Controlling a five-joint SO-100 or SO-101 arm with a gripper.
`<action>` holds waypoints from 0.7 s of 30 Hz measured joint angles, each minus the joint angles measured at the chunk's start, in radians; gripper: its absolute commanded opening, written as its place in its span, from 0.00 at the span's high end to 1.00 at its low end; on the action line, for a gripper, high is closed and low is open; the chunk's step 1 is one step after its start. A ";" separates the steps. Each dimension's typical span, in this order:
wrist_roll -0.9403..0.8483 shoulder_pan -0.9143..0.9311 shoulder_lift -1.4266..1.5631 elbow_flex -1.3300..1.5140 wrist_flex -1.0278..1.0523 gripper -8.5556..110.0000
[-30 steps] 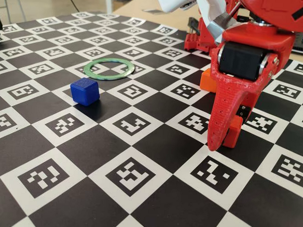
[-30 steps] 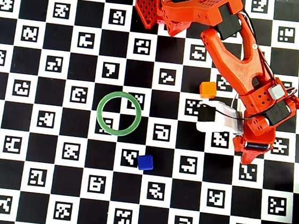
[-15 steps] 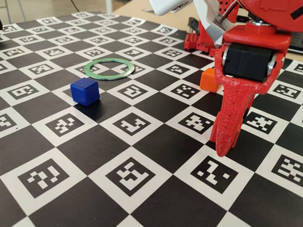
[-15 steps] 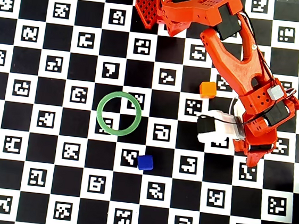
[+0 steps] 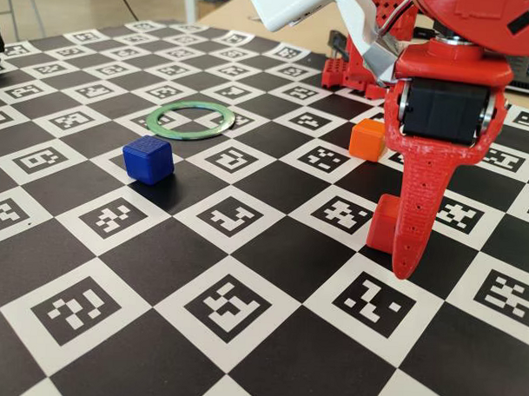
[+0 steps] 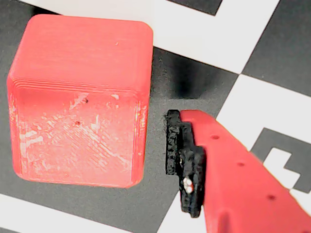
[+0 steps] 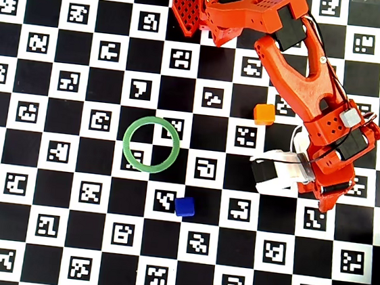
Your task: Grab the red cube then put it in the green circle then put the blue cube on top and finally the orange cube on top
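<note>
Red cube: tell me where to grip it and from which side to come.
Pinch the red cube across two opposite flat side faces, coming down from above. It sits flat and alone on the mat, and one finger is already down beside it, with a gap between.

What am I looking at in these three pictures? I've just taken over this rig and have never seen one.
A small red robot arm works on a checkerboard mat printed with marker squares. The overhead view looks straight down, the fixed view watches low from the side, and the wrist view rides on the gripper. On the mat lie a green circle, a blue cube, an orange cube and a red cube. The gripper is down beside the red cube; one padded finger stands just apart from it. Nothing is held.
</note>
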 measured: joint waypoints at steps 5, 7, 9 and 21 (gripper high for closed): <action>0.000 0.000 0.000 0.000 0.000 0.63; 0.000 0.006 0.000 0.000 0.000 0.64; 0.000 0.011 0.000 0.000 0.000 0.64; -0.011 0.025 0.000 0.000 0.000 0.68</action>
